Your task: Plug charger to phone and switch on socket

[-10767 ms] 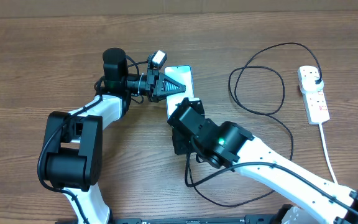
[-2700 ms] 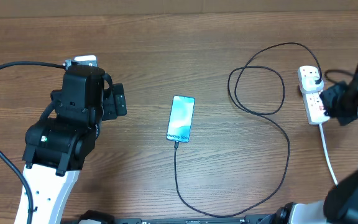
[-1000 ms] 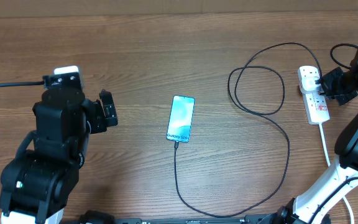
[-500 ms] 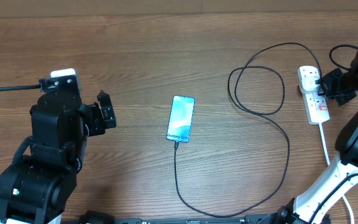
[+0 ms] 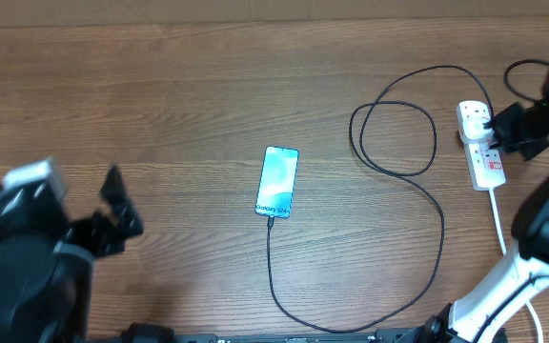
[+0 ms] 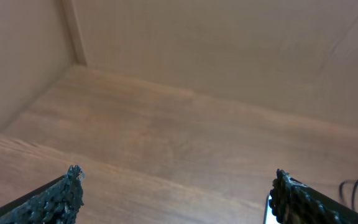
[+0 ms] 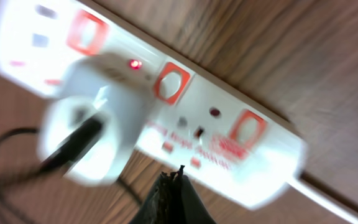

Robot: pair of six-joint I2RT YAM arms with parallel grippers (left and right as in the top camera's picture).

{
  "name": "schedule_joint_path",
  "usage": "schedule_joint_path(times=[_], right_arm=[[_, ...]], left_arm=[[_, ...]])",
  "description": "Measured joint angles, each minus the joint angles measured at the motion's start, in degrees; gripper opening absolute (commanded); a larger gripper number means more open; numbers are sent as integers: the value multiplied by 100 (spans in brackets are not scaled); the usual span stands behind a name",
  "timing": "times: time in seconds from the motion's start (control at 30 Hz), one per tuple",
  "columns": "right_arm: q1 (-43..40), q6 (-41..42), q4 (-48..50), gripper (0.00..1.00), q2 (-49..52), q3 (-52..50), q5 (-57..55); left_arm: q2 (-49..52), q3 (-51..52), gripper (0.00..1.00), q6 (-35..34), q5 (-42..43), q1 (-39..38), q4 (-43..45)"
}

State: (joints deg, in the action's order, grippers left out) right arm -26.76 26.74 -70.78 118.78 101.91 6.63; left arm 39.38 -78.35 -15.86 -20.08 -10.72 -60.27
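The phone [image 5: 277, 181] lies face up mid-table with a light-blue screen. The charger [image 5: 440, 229], a thin black cable, runs from the phone's near end in a wide loop to its plug [image 5: 485, 117] seated in the socket [image 5: 485, 158]. In the right wrist view the socket [image 7: 229, 140] is a white strip with red switches [image 7: 171, 83], and a small red light [image 7: 133, 63] glows beside the plug [image 7: 82, 134]. My right gripper [image 5: 500, 131] [image 7: 179, 172] is shut and empty, its tip just beside the strip. My left gripper [image 5: 112, 214] [image 6: 179, 193] stands open and empty, far left of the phone.
The socket's thick white cord [image 5: 503, 233] runs toward the table's near right edge. A sliver of the phone [image 6: 268, 210] shows by the right finger in the left wrist view. A wooden wall [image 6: 229, 43] backs the table.
The left arm has pulled back toward the near left corner, away from the phone. The right gripper has moved from near the phone to the socket and shut.
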Motion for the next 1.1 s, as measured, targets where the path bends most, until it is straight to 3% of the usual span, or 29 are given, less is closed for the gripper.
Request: schedule_joint_path(times=[0.23, 0.6, 0.87, 1.1], right_arm=[[-48, 39, 352, 4, -2135, 127, 208], [-57, 155, 2457, 4, -5200, 439, 1609], [-59, 282, 3025, 4, -6446, 503, 1893], [52, 304, 2859, 4, -6717, 501, 2020]], left_arm=[[-887, 0, 100, 0, -13, 48, 0], [-2243, 0, 100, 0, -15, 634, 0], [-2905, -7, 100, 2, -15, 826, -157], [-3075, -4, 100, 0, -15, 826, -1478]])
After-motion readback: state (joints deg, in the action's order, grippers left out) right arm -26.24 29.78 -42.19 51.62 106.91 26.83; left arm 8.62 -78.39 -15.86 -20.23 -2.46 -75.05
